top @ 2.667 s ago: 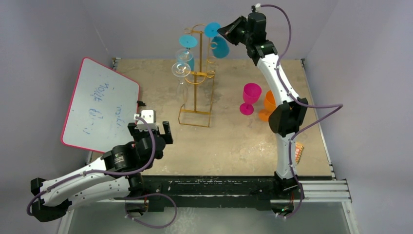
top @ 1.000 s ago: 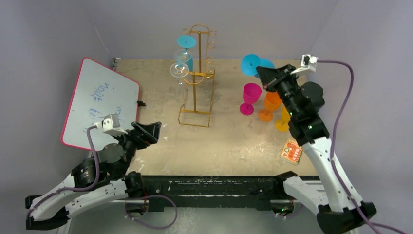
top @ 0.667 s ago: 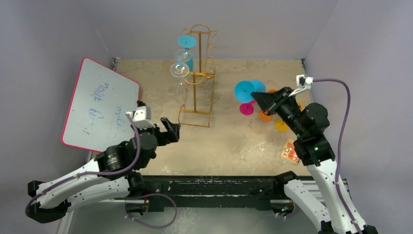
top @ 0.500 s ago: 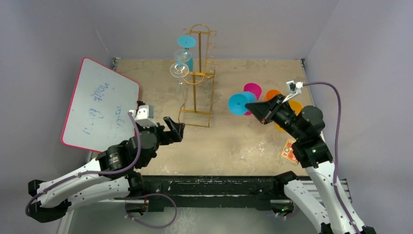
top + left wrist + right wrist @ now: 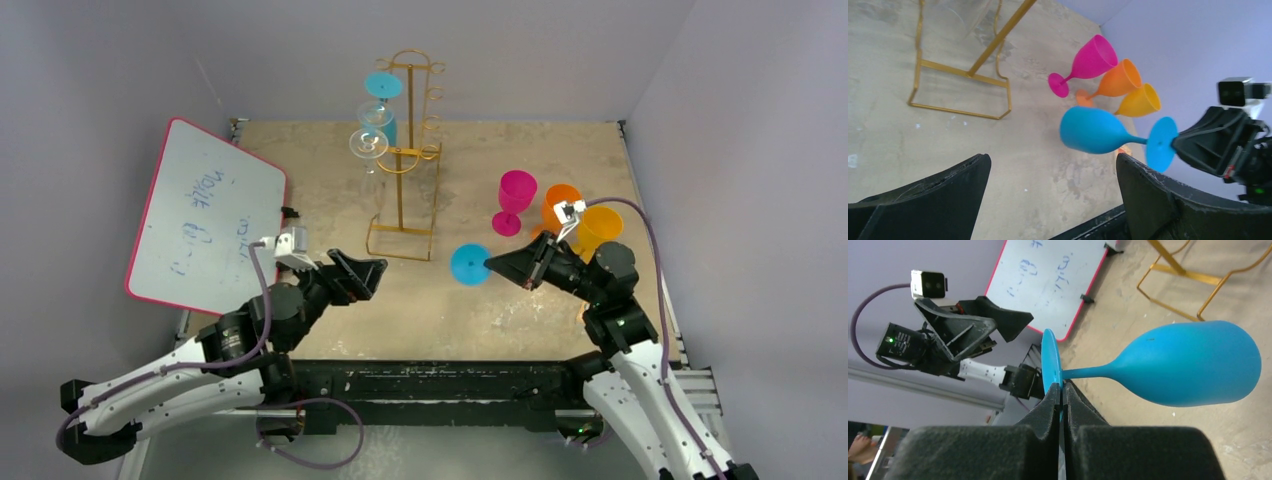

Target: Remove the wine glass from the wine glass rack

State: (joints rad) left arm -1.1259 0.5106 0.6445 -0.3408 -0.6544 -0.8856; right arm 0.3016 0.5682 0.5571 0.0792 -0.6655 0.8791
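The right gripper (image 5: 1062, 390) is pinched tight on the blue wine glass (image 5: 1193, 365), gripping the rim of its flat foot and holding it upside down above the table (image 5: 320, 180). The glass hangs clear of the wine glass rack (image 5: 403, 150), near the right of the rack's wire base. It is opaque sky blue, with a rounded bowl, thin stem and disc foot; the left gripper (image 5: 365, 272) stands wide and empty.

The wine glass rack (image 5: 403, 200) stands far back on the table (image 5: 470, 150), whiteboard (image 5: 205, 215) left, three glasses (image 5: 560, 203) right. A wine glass (image 5: 470, 264) hangs upside down before them.
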